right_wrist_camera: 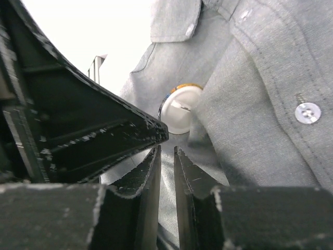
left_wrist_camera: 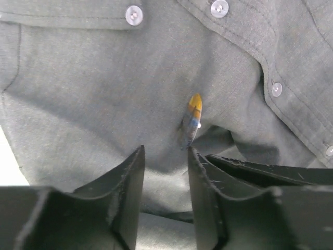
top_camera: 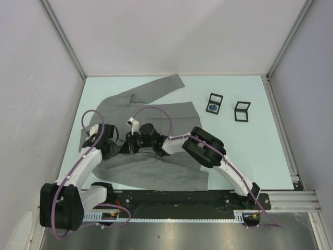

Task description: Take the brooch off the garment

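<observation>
Grey buttoned garment, orange-blue brooch edge-on, left gripper parted and empty, right gripper nearly closed, hold unclear

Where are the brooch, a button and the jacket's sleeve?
brooch (left_wrist_camera: 193, 115): left wrist view, its orange-and-blue front.
button (left_wrist_camera: 133, 14): left wrist view, its middle.
garment (top_camera: 161, 86): top external view, its spread sleeve.

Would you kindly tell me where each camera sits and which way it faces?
Top external: above and behind both arms, which show, facing down at the table and garment.
Left wrist: on that wrist, facing along the left fingers at the brooch, edge-on.
Right wrist: on that wrist, facing past the right fingers at the brooch's white back.
Shared: both wrist views show the brooch.
</observation>
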You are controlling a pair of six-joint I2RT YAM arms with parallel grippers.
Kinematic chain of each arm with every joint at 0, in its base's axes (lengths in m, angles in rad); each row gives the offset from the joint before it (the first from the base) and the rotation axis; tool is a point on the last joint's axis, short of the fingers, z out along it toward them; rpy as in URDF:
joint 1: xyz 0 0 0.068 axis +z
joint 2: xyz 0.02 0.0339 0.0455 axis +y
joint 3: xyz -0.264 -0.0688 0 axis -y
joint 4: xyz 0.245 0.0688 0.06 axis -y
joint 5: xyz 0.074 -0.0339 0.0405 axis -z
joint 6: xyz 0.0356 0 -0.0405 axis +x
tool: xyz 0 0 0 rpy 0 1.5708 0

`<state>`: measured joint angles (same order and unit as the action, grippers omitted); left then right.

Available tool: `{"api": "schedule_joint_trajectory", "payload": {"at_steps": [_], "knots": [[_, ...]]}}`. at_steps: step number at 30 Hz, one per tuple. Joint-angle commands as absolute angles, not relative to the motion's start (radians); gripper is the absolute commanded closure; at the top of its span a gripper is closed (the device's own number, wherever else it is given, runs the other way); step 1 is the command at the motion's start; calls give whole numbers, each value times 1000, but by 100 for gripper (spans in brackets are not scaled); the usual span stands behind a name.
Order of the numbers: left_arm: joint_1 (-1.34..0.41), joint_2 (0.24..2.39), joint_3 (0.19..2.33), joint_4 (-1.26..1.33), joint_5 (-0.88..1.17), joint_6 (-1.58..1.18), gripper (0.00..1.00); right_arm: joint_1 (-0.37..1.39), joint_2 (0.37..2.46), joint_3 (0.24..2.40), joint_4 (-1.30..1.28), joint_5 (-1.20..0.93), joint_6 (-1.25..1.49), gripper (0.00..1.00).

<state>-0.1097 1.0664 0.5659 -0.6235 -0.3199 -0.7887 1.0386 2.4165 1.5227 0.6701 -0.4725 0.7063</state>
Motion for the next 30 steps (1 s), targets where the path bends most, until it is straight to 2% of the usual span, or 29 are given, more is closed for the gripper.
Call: {"api": "schedule_joint_trajectory", "payload": {"at_steps": [1,5,7,11,17,24,26,30], "knots": [[-81,1016,594,-643,-341,-801,52,1051,2431,1578,709,-495,710,80],[-52,993,621,-635,-341,-766,43,1060,2447,1612,692,-495,703,81],[-37,992,630,-627,-336,-753,43,1065,2457,1621,684,-497,703,81],[-23,1009,644,-603,-328,-715,47,1068,2468,1640,669,-492,696,82],[-3,1074,664,-595,-322,-724,49,1068,2488,1655,678,-506,718,88],[43,1052,643,-598,-331,-744,50,1063,2508,1681,716,-558,767,88],[45,1040,631,-598,-328,-744,49,1062,2481,1667,713,-566,761,87],[48,1051,637,-597,-288,-732,40,1065,2384,1600,657,-563,700,81]]}}
